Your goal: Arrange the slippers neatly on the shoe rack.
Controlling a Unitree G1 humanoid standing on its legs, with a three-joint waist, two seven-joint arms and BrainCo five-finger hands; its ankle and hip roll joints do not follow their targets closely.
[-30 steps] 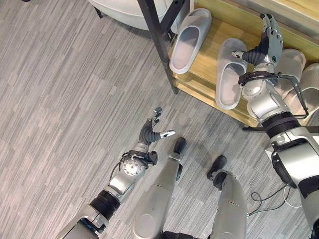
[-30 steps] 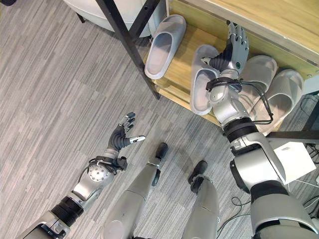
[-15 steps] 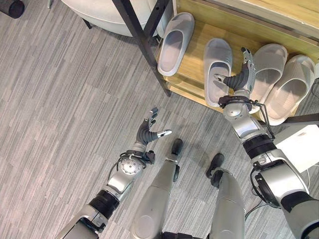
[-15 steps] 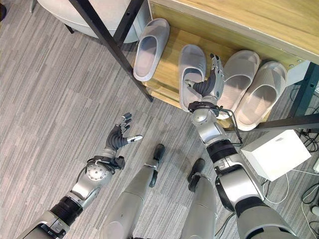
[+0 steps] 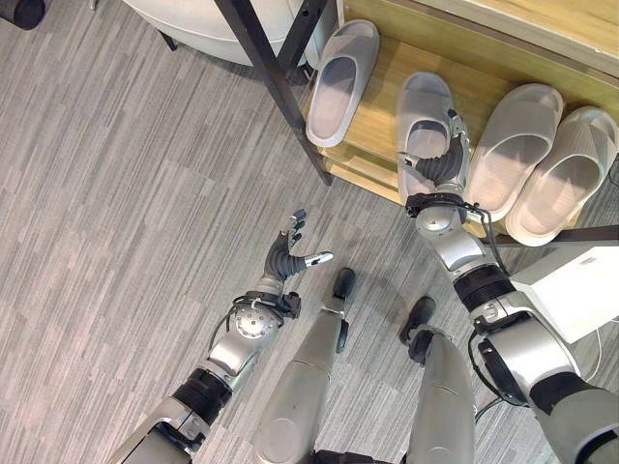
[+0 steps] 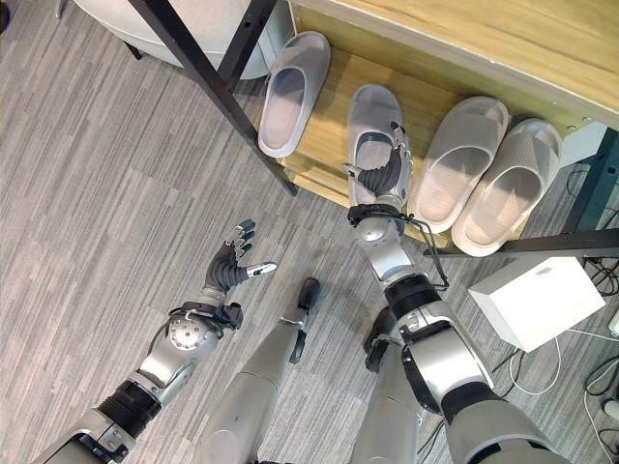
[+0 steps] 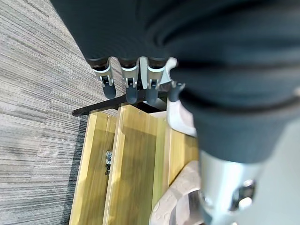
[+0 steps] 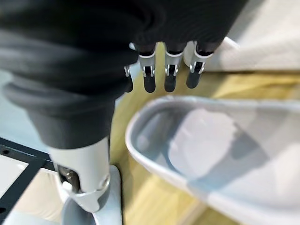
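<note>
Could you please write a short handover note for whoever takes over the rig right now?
Right robot hand: open, fingers straight, over the second slipper from the left on the shoe rack; contact not clear.
Left robot hand: open, idle above the floor.
Slippers: all four on the rack's lower wooden shelf. The far left slipper stands apart from it and angled; the two right slippers sit side by side, tilted.
Done: all slippers on the rack.
Left: straighten and even out the row, probably starting with the second slipper.
</note>
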